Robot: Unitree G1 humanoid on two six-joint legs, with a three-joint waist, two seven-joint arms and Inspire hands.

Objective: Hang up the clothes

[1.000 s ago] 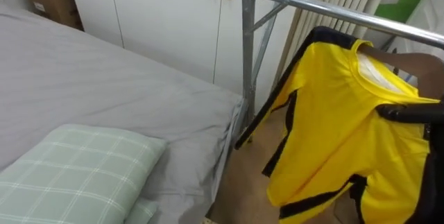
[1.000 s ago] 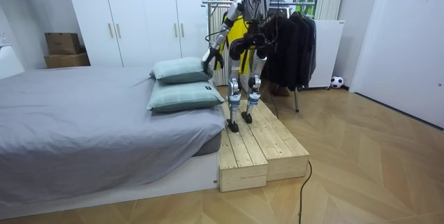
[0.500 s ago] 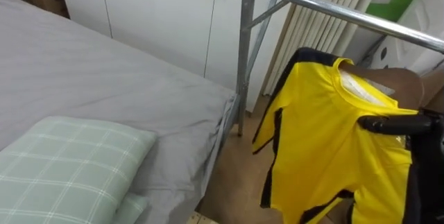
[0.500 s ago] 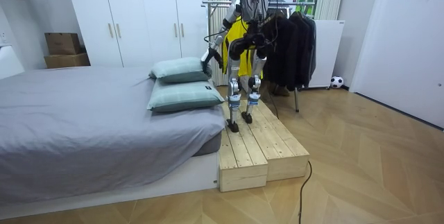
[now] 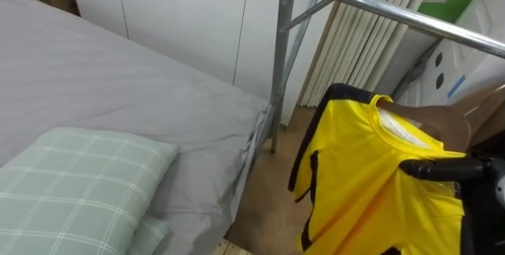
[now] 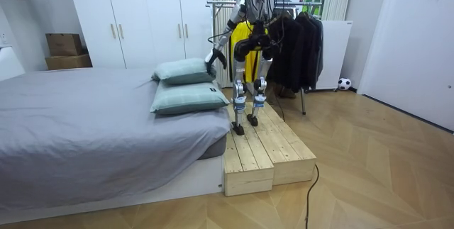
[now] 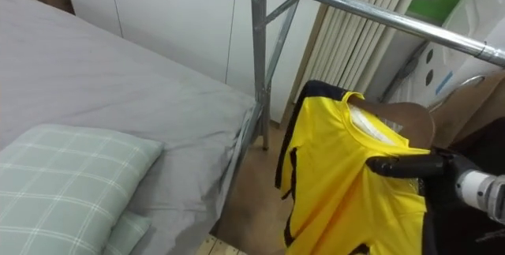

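A yellow shirt (image 5: 363, 176) with black trim hangs from my right hand (image 5: 438, 168), whose dark fingers are curled over its shoulder near the collar. Something brown shows behind the collar. The shirt hangs below and in front of the metal clothes rail (image 5: 379, 10), clear of it. In the room view I stand on a wooden platform (image 6: 262, 151) between the bed and the rack, with the shirt (image 6: 243, 32) in front of my body. My left hand (image 6: 213, 57) hangs out over the pillows.
The grey bed (image 5: 118, 81) with a green checked pillow (image 5: 79, 184) lies to my left, against the rack's upright post (image 5: 280, 65). White wardrobe doors (image 5: 181, 10) stand behind. Dark clothes (image 6: 298, 45) hang further along the rack.
My right hand and the yellow shirt have sunk lower, further beneath the rail. The left arm has barely moved.
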